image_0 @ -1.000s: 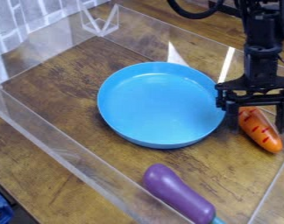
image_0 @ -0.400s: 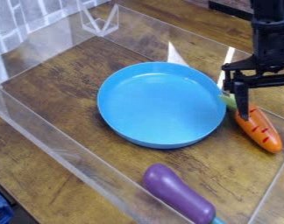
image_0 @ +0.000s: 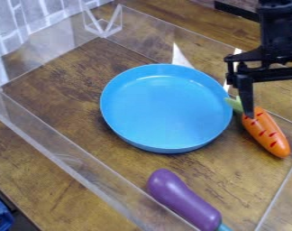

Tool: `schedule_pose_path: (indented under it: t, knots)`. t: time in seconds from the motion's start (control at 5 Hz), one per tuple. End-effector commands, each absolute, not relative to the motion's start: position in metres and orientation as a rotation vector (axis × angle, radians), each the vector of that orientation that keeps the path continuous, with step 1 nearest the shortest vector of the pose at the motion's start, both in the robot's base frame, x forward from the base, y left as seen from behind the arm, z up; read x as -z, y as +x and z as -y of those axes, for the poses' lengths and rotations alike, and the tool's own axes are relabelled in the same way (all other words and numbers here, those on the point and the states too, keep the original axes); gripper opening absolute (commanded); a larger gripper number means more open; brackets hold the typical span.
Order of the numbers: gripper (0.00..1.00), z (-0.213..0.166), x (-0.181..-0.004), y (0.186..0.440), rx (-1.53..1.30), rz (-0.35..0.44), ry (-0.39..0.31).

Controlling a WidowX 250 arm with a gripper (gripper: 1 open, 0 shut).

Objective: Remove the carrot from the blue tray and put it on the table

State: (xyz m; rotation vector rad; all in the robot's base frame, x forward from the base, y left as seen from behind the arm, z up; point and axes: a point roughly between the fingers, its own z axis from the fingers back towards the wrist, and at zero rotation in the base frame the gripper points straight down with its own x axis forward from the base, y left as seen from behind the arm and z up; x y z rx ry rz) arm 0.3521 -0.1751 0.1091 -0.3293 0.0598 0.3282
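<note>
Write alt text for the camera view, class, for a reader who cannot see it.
An orange toy carrot lies on the brown wooden table, just right of an empty round blue tray. The robot's black gripper hangs open above the carrot, holding nothing. A purple eggplant toy lies near the front edge, with clear plastic walls around the table.

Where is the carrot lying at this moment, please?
In the camera view, the carrot lies on the table at the right side, just beyond the blue tray's right rim, beneath the open pincer.
</note>
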Motion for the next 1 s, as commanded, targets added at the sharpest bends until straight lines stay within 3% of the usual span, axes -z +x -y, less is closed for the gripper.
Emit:
schedule_pose_path:
  t: [0.0, 0.2, 0.8]
  knots:
    - [1.00, 0.183, -0.152, 0.334, -0.232, -0.005, -0.373]
    - [1.00, 0.182, -0.156, 0.318, -0.178, -0.031, -0.372]
    - [1.00, 0.177, -0.141, 0.325, -0.196, -0.028, -0.352]
